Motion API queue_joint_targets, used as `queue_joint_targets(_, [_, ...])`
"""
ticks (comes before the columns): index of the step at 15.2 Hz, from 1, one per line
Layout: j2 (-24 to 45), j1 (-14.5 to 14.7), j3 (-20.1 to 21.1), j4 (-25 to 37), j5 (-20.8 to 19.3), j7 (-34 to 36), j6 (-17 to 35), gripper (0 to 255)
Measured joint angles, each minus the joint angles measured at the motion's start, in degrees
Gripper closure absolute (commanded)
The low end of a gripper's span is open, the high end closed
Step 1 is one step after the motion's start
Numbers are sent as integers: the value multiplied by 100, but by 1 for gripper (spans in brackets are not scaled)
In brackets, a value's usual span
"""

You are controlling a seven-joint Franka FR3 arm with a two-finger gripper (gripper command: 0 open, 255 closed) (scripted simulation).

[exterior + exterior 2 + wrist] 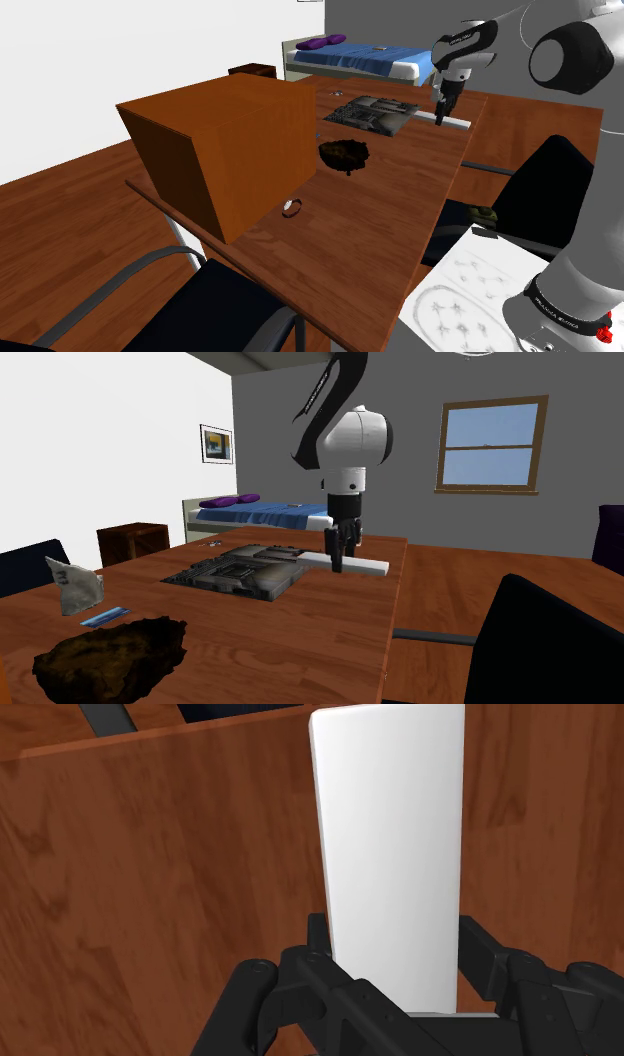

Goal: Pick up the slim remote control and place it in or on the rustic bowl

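Note:
The slim remote [390, 844] is a plain white bar. My black gripper [393, 949] is shut around its middle, one finger [318, 936] against each long side. In the shoulder view the gripper [438, 117] points down at the far end of the wooden table [380, 230], and the remote [458, 122] sticks out on both sides of it. The second exterior view shows the remote [362, 564] level, at or just above the tabletop, under the gripper [337, 559]. The rustic bowl [345, 154], dark brown and rough, sits mid-table [110, 657], well apart from the gripper.
A big brown box [220, 150] fills the shoulder view's left of the table. A flat grey magazine [240, 570] lies between bowl and gripper. A small ring [291, 208], crumpled paper [73, 587] and a blue card [105, 617] lie about. Dark chairs [545, 195] flank the table.

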Motion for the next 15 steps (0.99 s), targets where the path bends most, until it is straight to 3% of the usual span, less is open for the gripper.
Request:
queue_joint_targets(11, [-156, -21, -54, 629, -103, 59, -761, 255])
queue_joint_targets(15, [-413, 326, 33, 381, -262, 482, -731, 255])
